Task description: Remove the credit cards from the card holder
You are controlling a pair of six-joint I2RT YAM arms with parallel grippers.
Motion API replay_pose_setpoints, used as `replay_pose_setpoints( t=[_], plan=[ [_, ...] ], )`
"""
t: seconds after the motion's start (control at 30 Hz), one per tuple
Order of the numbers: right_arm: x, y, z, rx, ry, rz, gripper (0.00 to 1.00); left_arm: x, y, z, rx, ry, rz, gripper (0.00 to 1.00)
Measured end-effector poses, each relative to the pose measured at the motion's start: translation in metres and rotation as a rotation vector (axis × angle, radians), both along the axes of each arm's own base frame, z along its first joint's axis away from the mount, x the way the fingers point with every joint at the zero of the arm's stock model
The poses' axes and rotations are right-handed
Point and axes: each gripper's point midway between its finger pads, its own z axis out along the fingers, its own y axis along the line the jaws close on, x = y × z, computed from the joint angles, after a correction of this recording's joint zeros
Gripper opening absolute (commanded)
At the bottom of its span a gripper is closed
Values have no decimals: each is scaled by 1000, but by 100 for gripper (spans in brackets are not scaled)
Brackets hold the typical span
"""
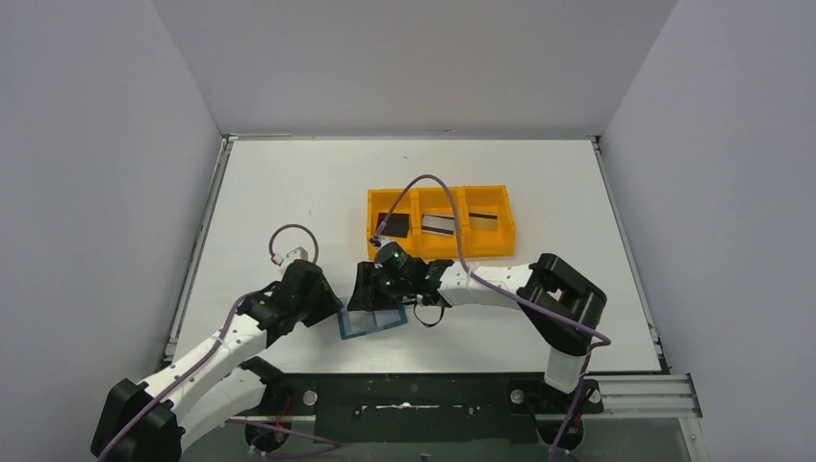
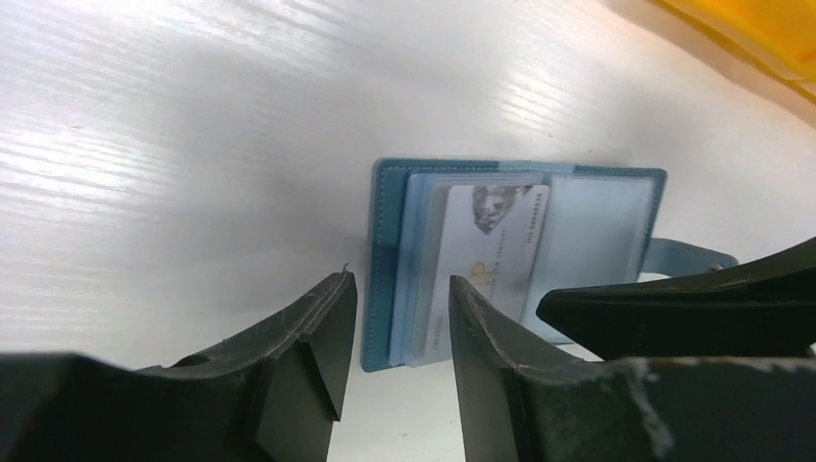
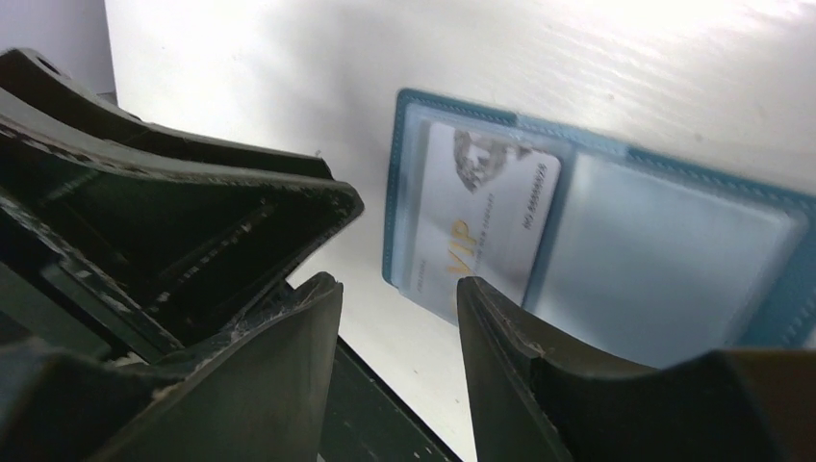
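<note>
A small teal-blue folding card holder [image 1: 370,322] lies opened flat on the white table [image 1: 289,192], close to the near edge and a little left of centre, between the two tools. Its lighter blue-grey inner faces are turned up and covered by clear plastic pockets. In the half away from the little snap tab [image 2: 683,258] sits a pale silver card [image 3: 481,212] with gold "VIP" lettering, fully inside its pocket. The other half looks to hold nothing but the clear sleeve. The left gripper [image 2: 401,284] comes in from the left with its black jaws released and apart. The holder's stitched edge shows in the gap, and neither finger pinches it. The right gripper [image 3: 399,284] comes in from the far right, also released. Only bare table and a corner of the holder show between its fingers, and it grasps nothing. In the left wrist view one dark finger of the right gripper reaches over the tab side of the holder, and whether it touches cannot be told. Just beyond, farther back and slightly right, stands an orange three-compartment plastic tray [image 1: 438,191]. It holds a black card [image 1: 390,226] in its left bin, a silver-grey card with a dark stripe [image 1: 438,225] in the middle bin, and another striped card [image 1: 482,220] in the right bin.
</note>
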Motion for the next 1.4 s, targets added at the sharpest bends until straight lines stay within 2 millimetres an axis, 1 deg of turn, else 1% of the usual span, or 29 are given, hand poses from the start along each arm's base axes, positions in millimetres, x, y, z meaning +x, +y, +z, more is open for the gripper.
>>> replay_pose_setpoints(
  t=[0.07, 0.17, 0.3, 0.4, 0.53, 0.6, 0.73, 0.83, 1.0, 1.1, 1.23, 1.33, 1.4],
  plan=[
    [-1, -6, -1, -6, -3, -14, 45, 2, -5, 3, -26, -14, -14, 38],
    [-1, -21, -5, -26, -2, -49, 42, 4, -14, 7, -60, -29, -44, 38],
    [6, -44, -20, -64, 25, -105, 40, 5, -25, 9, -96, -34, -94, 38],
    [10, -53, -26, -81, 35, -128, 40, 3, -30, 5, -107, -13, -122, 39],
    [11, -51, -25, -73, 31, -127, 39, 0, -36, -3, -121, 20, -155, 38],
    [10, -50, -24, -71, 30, -124, 36, -3, -37, -8, -122, 43, -162, 37],
    [10, -46, -24, -66, 30, -113, 33, -6, -38, -16, -121, 76, -170, 31],
    [11, -43, -29, -69, 36, -109, 33, -6, -38, -18, -116, 80, -170, 29],
    [10, -44, -38, -83, 50, -106, 31, -6, -38, -20, -116, 77, -171, 20],
    [9, -42, -39, -81, 58, -107, 30, -7, -38, -23, -122, 72, -172, 15],
    [8, -38, -38, -37, 68, -109, 19, -5, -42, -25, -130, 65, -189, 10],
    [7, -42, -43, -27, 84, -127, 7, -4, -43, -25, -132, 58, -203, 7],
    [7, -44, -44, -12, 96, -138, 2, -3, -44, -25, -133, 54, -208, 5]
  ],
)
